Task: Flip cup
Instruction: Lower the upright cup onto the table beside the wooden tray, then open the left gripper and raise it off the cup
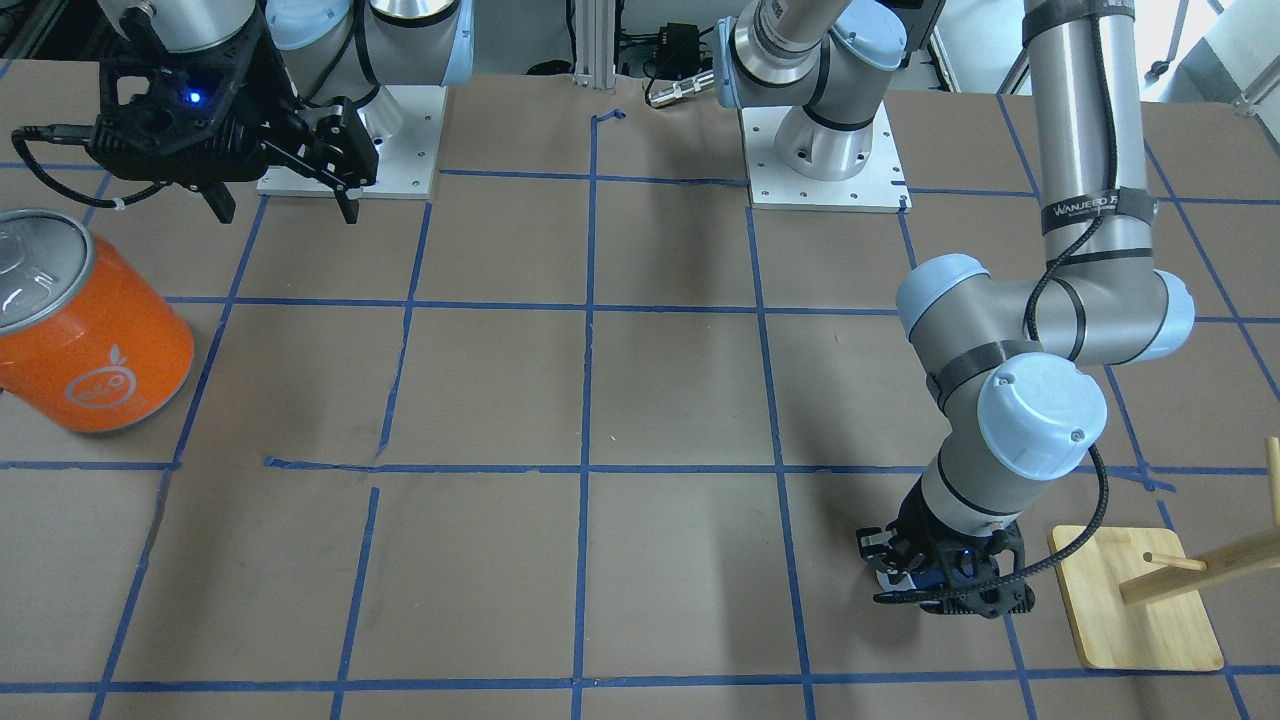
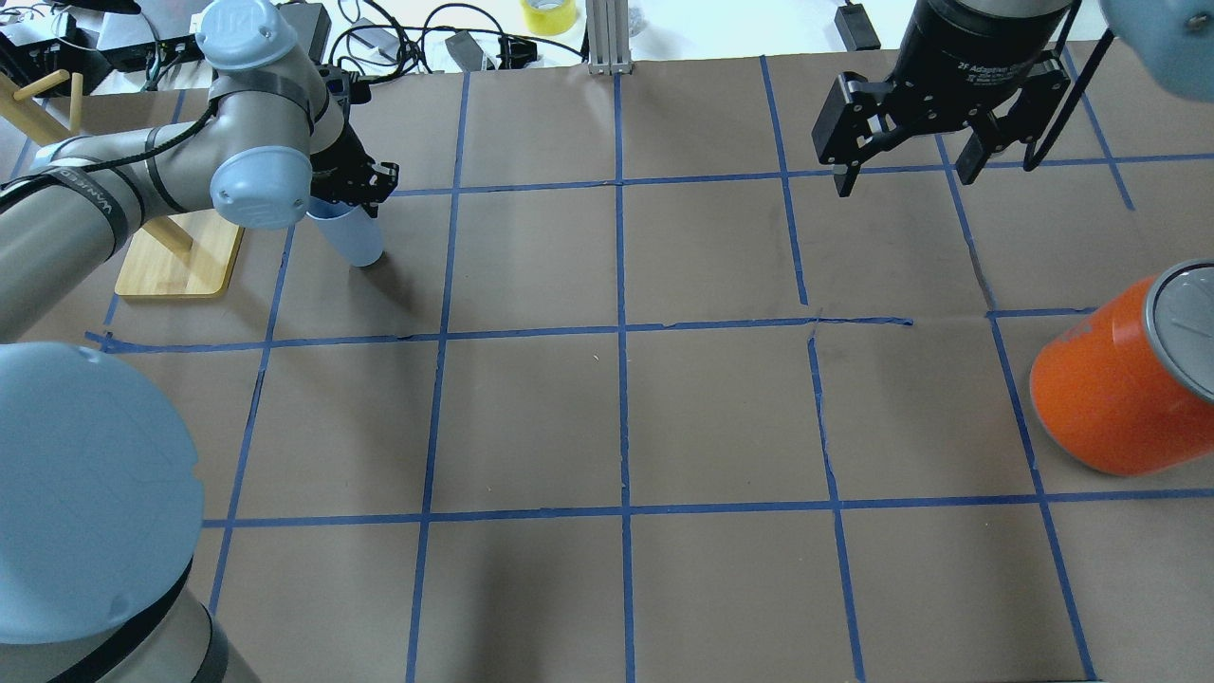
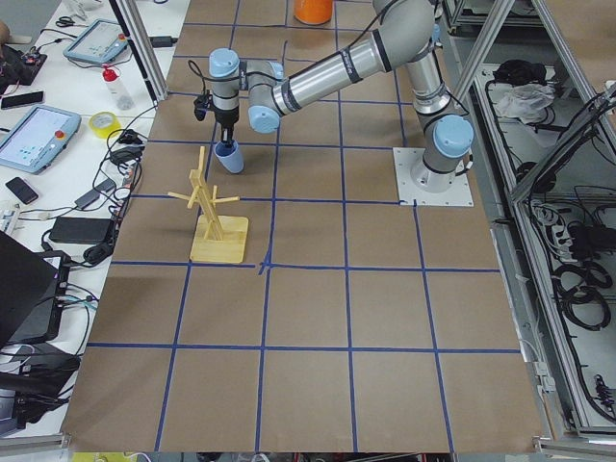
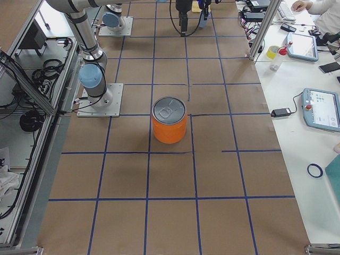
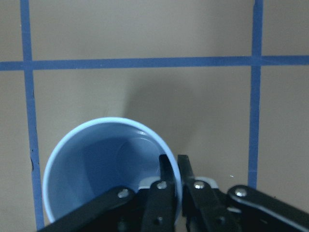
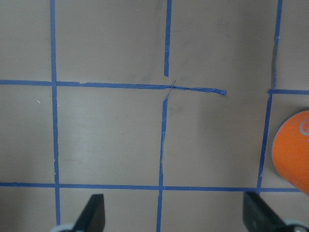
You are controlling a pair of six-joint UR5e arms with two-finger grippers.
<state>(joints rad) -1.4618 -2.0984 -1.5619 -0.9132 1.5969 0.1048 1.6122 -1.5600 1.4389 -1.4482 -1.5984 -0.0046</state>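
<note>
The cup (image 2: 349,235) is a small pale blue tumbler at the far left of the table, mouth up and slightly tilted. My left gripper (image 2: 358,193) is shut on its rim, one finger inside and one outside, as the left wrist view shows (image 5: 175,162) with the cup (image 5: 104,169) open toward the camera. I cannot tell whether its base touches the table. The cup also shows in the exterior left view (image 3: 229,158). In the front-facing view the left gripper (image 1: 935,580) hides most of it. My right gripper (image 2: 906,175) is open and empty, high over the far right.
A large orange can (image 2: 1100,398) with a silver lid stands at the right edge, but at the left edge in the front-facing view (image 1: 90,340). A wooden peg rack on a board (image 2: 180,266) stands just left of the cup. Blue tape lines grid the brown table.
</note>
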